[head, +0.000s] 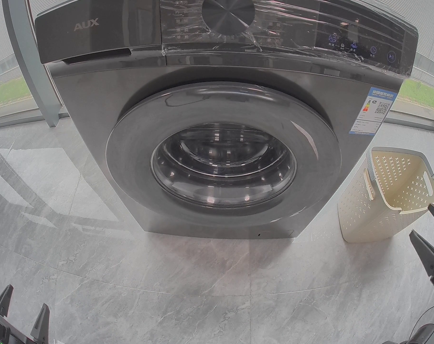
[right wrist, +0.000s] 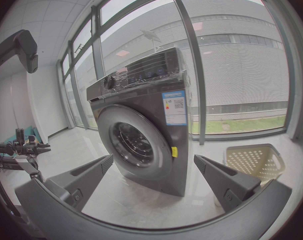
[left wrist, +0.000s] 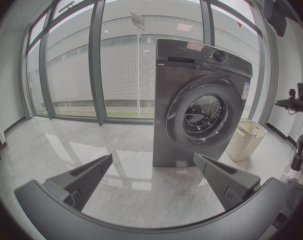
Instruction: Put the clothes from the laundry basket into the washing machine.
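Floor (head: 178,283): pale grey, marble-patterned tiles, glossy, with bright window reflections.
Window wall (left wrist: 124,67): floor-to-ceiling glazing, spanning the far side of the room.
Window posts (left wrist: 98,57): dark metal uprights between the panes; one slanted grey post (head: 28,48) at the left in the head view.
Building (left wrist: 74,70): outdoors, grey ribbed facade.
Lamp post (left wrist: 138,67): outdoors, slim.
Grass strip (right wrist: 244,124): outdoors, at the building's foot.
Ceiling (right wrist: 58,14): white square panels.
Side wall (right wrist: 48,100): plain white.

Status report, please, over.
Left pincer open, empty. Right pincer open, empty, beside laundry basket; basket looks empty. Washing machine door shut: in the way.
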Motion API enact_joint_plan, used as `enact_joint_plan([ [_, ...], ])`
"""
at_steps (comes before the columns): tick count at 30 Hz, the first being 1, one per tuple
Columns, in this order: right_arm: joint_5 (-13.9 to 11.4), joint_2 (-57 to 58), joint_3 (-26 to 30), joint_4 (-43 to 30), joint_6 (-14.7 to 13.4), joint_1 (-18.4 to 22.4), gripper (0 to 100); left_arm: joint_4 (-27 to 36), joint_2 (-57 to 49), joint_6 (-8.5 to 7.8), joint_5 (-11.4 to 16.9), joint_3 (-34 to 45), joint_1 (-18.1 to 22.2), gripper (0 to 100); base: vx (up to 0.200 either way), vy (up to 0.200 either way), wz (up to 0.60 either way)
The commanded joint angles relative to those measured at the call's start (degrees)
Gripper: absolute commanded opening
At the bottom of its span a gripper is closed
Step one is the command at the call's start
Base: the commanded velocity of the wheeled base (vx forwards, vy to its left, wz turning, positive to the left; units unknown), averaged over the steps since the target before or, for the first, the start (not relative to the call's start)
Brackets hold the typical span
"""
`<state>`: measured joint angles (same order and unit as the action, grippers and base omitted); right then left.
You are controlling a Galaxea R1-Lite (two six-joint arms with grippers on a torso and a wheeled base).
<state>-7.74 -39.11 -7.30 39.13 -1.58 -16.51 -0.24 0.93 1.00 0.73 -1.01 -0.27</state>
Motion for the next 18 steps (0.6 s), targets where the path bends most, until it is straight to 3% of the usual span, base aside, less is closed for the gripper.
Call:
enact_joint_plan([
  [1, -0.34, 19.6, 0.01, -12.94, 0.35, 8.51, 100, -0.02, -0.93, 0.14, 0.06, 1.01, 0.0, 100, 0.0, 0.0, 0.0],
  [8, -0.26, 29.26, 3.7, -18.57, 0.35, 14.75, 100, -0.02, -0.93, 0.23, -0.03, 1.01, 0.0, 100, 0.0, 0.0, 0.0],
  [13, -0.17, 32.52, 6.6, -19.18, 0.88, 16.07, 100, -0.02, -0.93, 0.23, -0.03, 1.01, 0.0, 100, 0.0, 0.0, 0.0],
  [15, -0.08, 35.77, 7.3, -23.31, 1.85, 16.51, 100, -0.02, -0.93, 0.23, -0.03, 1.01, 0.0, 100, 0.0, 0.0, 0.0],
  [16, 0.62, 39.11, 7.3, -30.96, 2.11, 16.15, 100, -0.02, -0.93, 0.32, -0.03, 1.01, 0.0, 100, 0.0, 0.0, 0.0],
  [17, 0.89, 39.11, 7.3, -31.4, 2.11, 16.15, 100, -0.02, -0.93, 0.32, -0.03, 1.01, 0.0, 100, 0.0, 0.0, 0.0],
  [18, 3.26, 39.11, 7.3, -32.1, 1.67, 16.15, 100, -0.02, -0.93, 0.32, -0.03, 1.01, 0.0, 100, 0.0, 0.0, 0.0],
])
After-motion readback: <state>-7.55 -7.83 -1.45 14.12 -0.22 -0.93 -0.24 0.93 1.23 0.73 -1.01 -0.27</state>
